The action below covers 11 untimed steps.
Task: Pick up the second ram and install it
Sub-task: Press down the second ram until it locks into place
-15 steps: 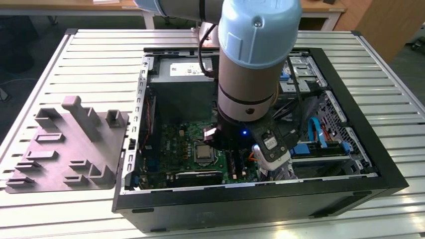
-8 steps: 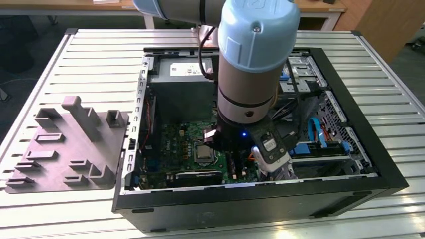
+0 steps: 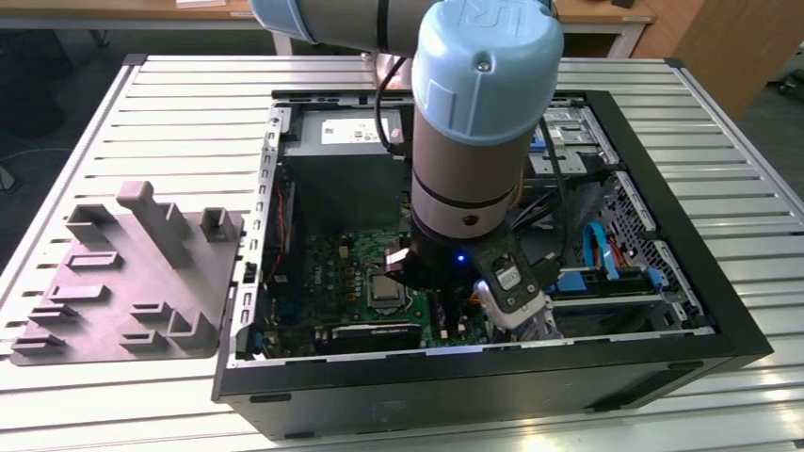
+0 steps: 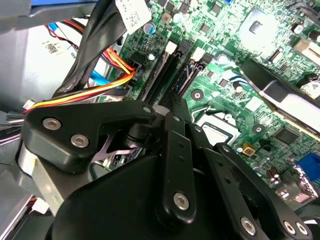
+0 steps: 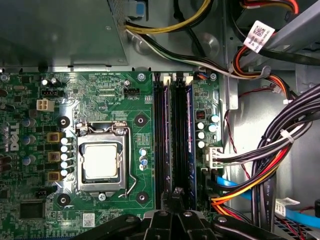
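Gripper (image 5: 176, 196) directly over second ram (image 5: 188, 135), seated in slot

White barcode label (image 5: 259, 34) on cable bundle: print unreadable. White maker's logo on motherboard (image 5: 142, 145) edge. Small board markings too fine to read.

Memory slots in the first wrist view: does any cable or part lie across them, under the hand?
Nothing visible does. The memory slots lie uncovered ahead of the hand; the cable bundle runs beside them, apart.
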Available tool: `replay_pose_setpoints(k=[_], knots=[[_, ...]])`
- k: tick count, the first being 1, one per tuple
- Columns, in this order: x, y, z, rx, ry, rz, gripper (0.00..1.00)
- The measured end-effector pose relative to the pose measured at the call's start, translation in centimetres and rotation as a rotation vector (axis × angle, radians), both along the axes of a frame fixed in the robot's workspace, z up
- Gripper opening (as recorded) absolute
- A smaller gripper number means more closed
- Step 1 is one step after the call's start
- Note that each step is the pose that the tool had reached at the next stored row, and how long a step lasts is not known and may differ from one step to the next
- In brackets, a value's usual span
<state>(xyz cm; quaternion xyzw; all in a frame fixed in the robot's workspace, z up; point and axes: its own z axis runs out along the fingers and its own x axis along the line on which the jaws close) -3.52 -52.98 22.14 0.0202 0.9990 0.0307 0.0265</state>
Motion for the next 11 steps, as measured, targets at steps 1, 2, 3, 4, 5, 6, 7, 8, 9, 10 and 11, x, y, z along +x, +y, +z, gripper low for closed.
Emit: replay_pose_setpoints(k=[1, 2, 3, 4, 5, 6, 7, 8, 9, 10, 11], knots=[[0.00, 0.00, 0.00, 0.0000, 0.0000, 0.000, 0.10], [0.00, 0.00, -0.02, 0.0001, -0.0001, 0.000, 0.10], [0.00, 0.00, -0.04, 0.0004, -0.0002, 0.000, 0.10], [0.00, 0.00, -0.10, 0.0005, -0.0002, 0.000, 0.10], [0.00, 0.00, -0.17, 0.0001, 0.0000, 0.000, 0.10], [0.00, 0.00, -0.25, -0.0003, 0.0001, 0.000, 0.10], [0.00, 0.00, -0.33, 0.0001, 0.0000, 0.000, 0.10], [0.00, 0.00, -0.35, 0.0001, 0.0000, 0.000, 0.10], [0.00, 0.00, -0.35, 0.0003, -0.0001, 0.000, 0.10], [0.00, 0.00, -0.37, 0.0005, -0.0001, 0.000, 0.10], [0.00, 0.00, -0.37, 0.0004, -0.0001, 0.000, 0.10]])
